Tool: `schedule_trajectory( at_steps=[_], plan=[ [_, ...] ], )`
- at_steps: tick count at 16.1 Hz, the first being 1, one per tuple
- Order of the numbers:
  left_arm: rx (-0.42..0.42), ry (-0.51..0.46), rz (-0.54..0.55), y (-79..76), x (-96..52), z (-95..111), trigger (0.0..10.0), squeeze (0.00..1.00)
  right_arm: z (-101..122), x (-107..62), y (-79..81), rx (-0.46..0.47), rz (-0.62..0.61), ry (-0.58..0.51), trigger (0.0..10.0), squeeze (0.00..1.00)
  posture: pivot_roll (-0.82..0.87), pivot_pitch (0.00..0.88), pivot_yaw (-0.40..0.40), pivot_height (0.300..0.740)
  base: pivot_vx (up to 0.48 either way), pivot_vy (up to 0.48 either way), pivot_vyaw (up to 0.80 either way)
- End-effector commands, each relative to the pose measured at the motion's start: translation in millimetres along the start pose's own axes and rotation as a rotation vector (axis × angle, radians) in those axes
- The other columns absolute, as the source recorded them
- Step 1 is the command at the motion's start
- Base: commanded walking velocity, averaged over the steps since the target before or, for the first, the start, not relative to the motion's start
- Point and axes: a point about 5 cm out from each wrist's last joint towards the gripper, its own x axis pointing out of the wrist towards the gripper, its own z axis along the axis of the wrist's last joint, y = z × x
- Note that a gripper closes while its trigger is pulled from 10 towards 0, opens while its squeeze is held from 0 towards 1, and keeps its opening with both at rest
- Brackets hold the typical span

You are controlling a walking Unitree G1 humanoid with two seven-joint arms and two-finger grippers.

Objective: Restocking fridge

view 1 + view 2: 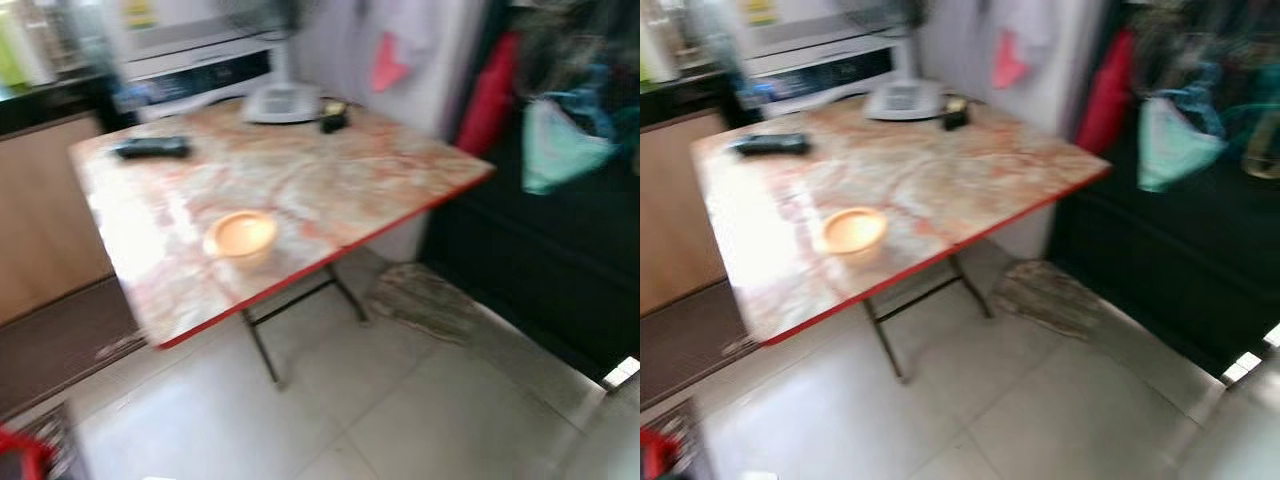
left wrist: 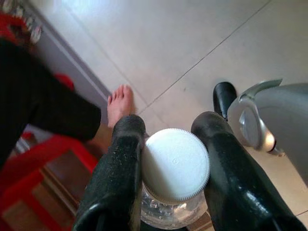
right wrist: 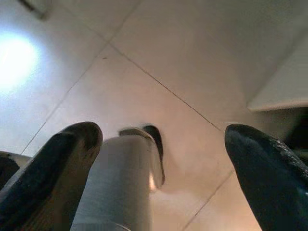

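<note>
Item in transit: clear plastic bottle (image 2: 174, 192) with a white ribbed cap (image 2: 175, 165). The left gripper (image 2: 168, 168) is carrying it, its two black fingers (image 2: 118, 178) pressing on either side of the cap and neck, low above the tiled floor (image 2: 192, 43). A person's bare foot (image 2: 120, 102) is standing on that floor close by, next to a red stool (image 2: 43, 163).

Right gripper (image 3: 163, 159): hanging idle over the floor, fingers spread wide, holding nothing.

Surroundings, blurred as from walking: a folding desk (image 1: 330, 185) with a marbled top and red edge is standing ahead. On it are sitting an orange bowl (image 1: 241, 235) near the front edge, a dark remote-like object (image 1: 152, 147) at far left, and a grey device (image 1: 282, 102) at the far edge. A white appliance (image 1: 200, 62) is standing behind. A worn mat (image 1: 425, 297) is lying on the floor to the right.

Progress: judged early to middle. One bottle is being carried; nothing readable as a fridge interior is facing the robot, so approach, door opening and placement are all remaining.
</note>
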Motion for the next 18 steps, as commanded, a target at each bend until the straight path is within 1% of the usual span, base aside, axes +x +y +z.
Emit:
schedule_trajectory(
  at_steps=[1,3,5,6,7,8,10,11,12,13,18],
  plan=[
    [0.008,0.025,0.012,5.2,-1.1,-6,10.0,0.0,-7,-1.4,0.0,-0.001,-0.004,0.03,10.0,0.0,0.09,0.0,0.017,0.74,0.0,0.0,-0.8],
    [0.012,0.033,0.015,7.3,-2.3,-12,10.0,0.0,-6,-1.2,-0.3,-0.04,0.006,0.037,10.0,0.0,0.1,0.0,0.012,0.74,0.0,0.0,-0.8],
    [0.015,0.069,0.021,7.7,-5.1,-26,10.0,0.0,-6,-1.5,0.2,-0.041,0.014,0.032,10.0,0.0,0.08,0.0,0.014,0.74,0.0,-0.334,-0.79],
    [0.006,0.094,0.028,7.2,-5.7,-30,10.0,0.0,-6,-1.3,0.4,-0.085,0.028,0.042,10.0,0.0,0.07,0.0,0.017,0.74,0.0,0.0,-0.79],
    [-0.001,0.091,0.024,5.5,-5.0,-28,10.0,0.0,-6,-1.2,0.5,-0.099,0.032,0.046,10.0,0.0,0.07,0.0,0.019,0.74,0.0,0.0,-0.79],
    [0.002,0.079,0.02,4.4,-4.1,-24,10.0,0.0,-6,-1.3,0.2,-0.085,0.026,0.048,10.0,0.0,0.07,0.0,0.017,0.74,0.0,0.0,-0.78],
    [0.019,0.058,0.016,3.4,-2.8,-17,10.0,0.0,-6,-1.0,0.1,-0.082,0.025,0.054,10.0,0.0,0.08,0.0,0.014,0.74,0.0,0.0,-0.78],
    [0.024,0.058,0.019,3.6,-2.7,-16,10.0,0.0,-6,-0.8,0.3,-0.096,0.028,0.057,10.0,0.0,0.08,0.0,0.014,0.74,0.0,0.0,-0.78],
    [0.032,0.062,0.016,2.9,-2.7,-17,10.0,0.0,-5,-0.7,0.5,-0.099,0.03,0.053,10.0,0.0,0.07,0.0,0.014,0.74,0.0,-0.322,-0.78],
    [0.02,0.072,0.009,2.8,-3.1,-20,10.0,0.0,-5,-0.6,0.4,-0.087,0.026,0.047,10.0,0.0,0.07,0.0,0.014,0.74,0.0,0.0,-0.78],
    [-0.006,0.083,0.006,0.8,-3.8,-24,10.0,0.0,-3,-0.3,-1.0,-0.093,0.026,0.044,10.0,0.0,0.08,0.0,0.008,0.74,0.0,0.0,-0.78]
  ],
)
